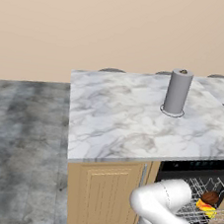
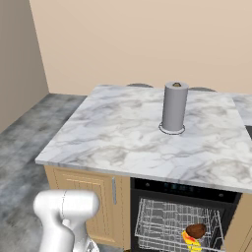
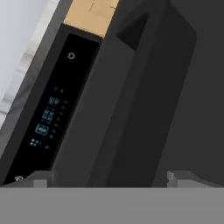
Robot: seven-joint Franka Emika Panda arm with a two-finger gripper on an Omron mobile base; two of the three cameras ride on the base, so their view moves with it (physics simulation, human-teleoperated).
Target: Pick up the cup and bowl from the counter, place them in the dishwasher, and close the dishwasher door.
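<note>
With the cup [image 2: 191, 242] and bowl [image 2: 196, 230] already lying together in the rack [image 2: 162, 221] of the open dishwasher [image 2: 182, 189], the gripper [image 3: 107, 177] hangs wide and empty close to the black door [image 3: 144, 100], probably positioning to swing it closed.

**Bystanders in the kitchen**

A tall grey cylinder [image 1: 178, 92] stands upright on a thin ring-shaped base [image 1: 172, 111], with a small brown cap [image 1: 183, 71] at its top. Behind it rises a plain beige wall [image 1: 95, 22]. The floor [image 1: 20, 142] is grey mottled stone. A light wooden panelled cabinet door [image 1: 104, 195] carries a slim vertical metal handle [image 1: 143, 175] near its right edge. Dark rounded stool tops [image 2: 139, 85] peek up at the far side.
</note>
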